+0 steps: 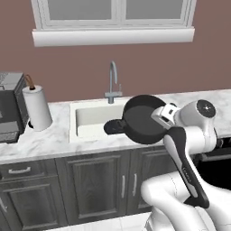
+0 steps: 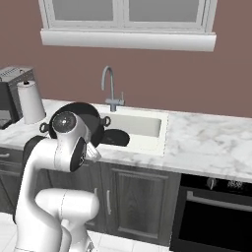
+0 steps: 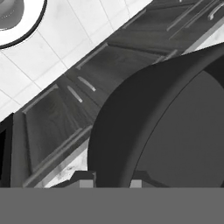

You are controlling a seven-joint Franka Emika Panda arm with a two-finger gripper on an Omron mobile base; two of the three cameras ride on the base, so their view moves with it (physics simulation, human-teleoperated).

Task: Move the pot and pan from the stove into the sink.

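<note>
My gripper (image 3: 111,183) is shut on the rim of the black pot (image 1: 143,119), one finger on each side of its wall. The pot (image 3: 175,131) hangs tilted on edge above the front of the white sink (image 1: 90,115). In the right base view the pot (image 2: 93,118) sits partly behind my arm, with the sink (image 2: 142,125) to its right. The stove's dark front with knobs (image 2: 216,194) is at the lower right. The pot is in view.
A grey gooseneck faucet (image 1: 113,81) rises behind the basin. A paper towel roll (image 1: 38,108) and a dark appliance (image 1: 10,108) stand on the marble counter (image 1: 40,142) to the left. Dark cabinet doors (image 1: 97,185) run below, and a window sill (image 1: 113,36) above.
</note>
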